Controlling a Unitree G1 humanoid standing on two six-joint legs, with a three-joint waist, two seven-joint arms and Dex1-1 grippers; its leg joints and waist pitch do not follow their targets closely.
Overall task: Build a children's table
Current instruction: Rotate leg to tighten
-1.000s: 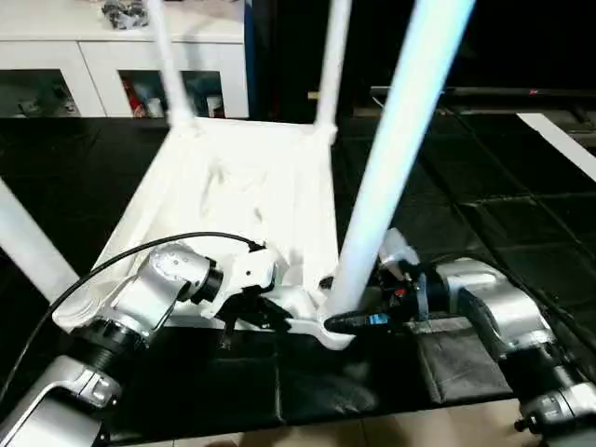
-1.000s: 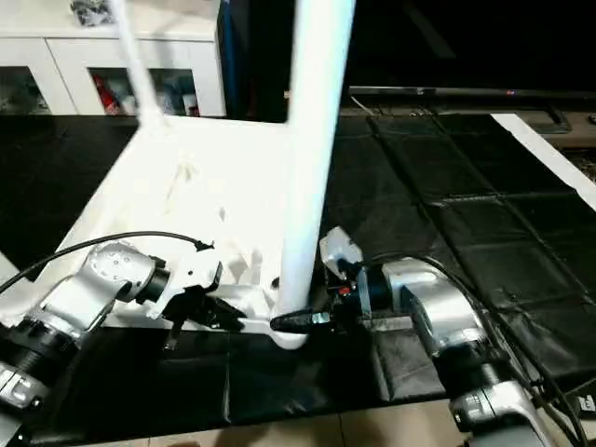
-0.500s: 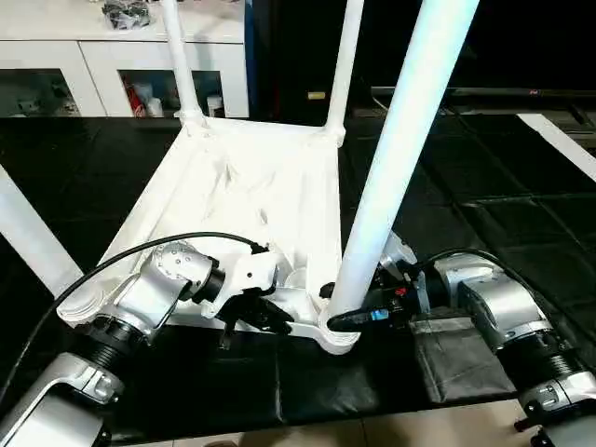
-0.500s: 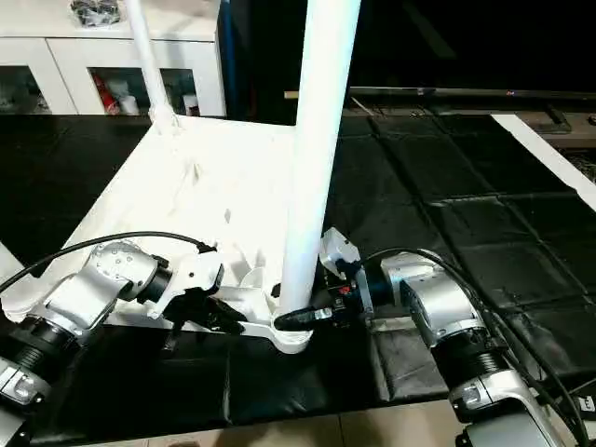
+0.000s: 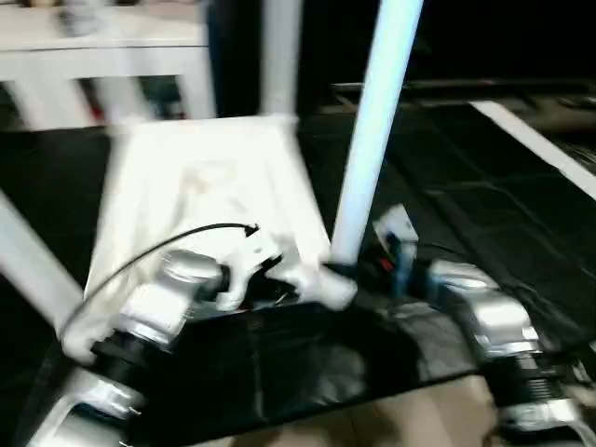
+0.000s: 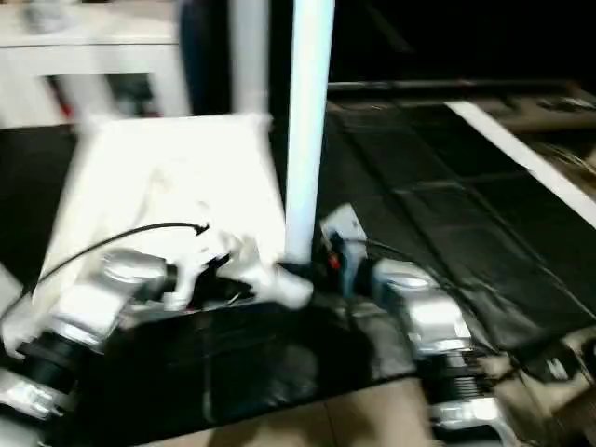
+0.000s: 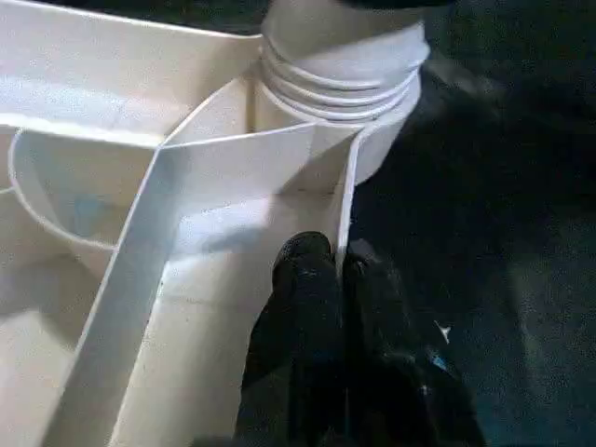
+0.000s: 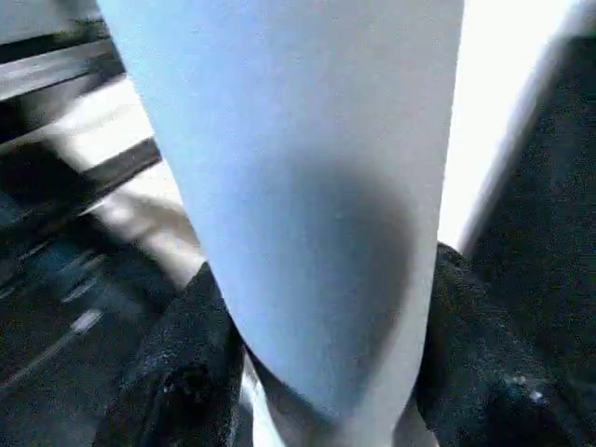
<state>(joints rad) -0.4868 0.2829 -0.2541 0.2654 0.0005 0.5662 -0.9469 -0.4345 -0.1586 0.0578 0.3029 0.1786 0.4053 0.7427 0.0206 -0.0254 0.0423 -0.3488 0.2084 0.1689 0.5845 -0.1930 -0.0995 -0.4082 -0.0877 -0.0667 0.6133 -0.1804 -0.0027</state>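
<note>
The children's table lies upside down on the black mat, its white ribbed tabletop [image 5: 205,186] facing up. A long white leg [image 5: 372,140] stands in the near right corner socket [image 7: 345,65]. Another leg [image 5: 279,56] rises at the far corner, and a third [image 5: 33,256] slants at the left. My right gripper [image 5: 358,270] is shut on the base of the near leg, a black finger [image 8: 177,372] pressing on each side. My left gripper [image 7: 335,270] is shut on the thin rim wall of the tabletop just beside that socket.
A white cabinet [image 5: 102,56] stands behind the tabletop at the back left. Black padded mat [image 5: 447,186] covers the floor to the right, crossed by a white strip [image 5: 535,140]. Light bare floor [image 5: 372,419] begins at the mat's near edge.
The head camera has swung, shifting the whole picture. My right gripper's fingers have narrowed onto the near leg's base. My left gripper stays on the rim.
</note>
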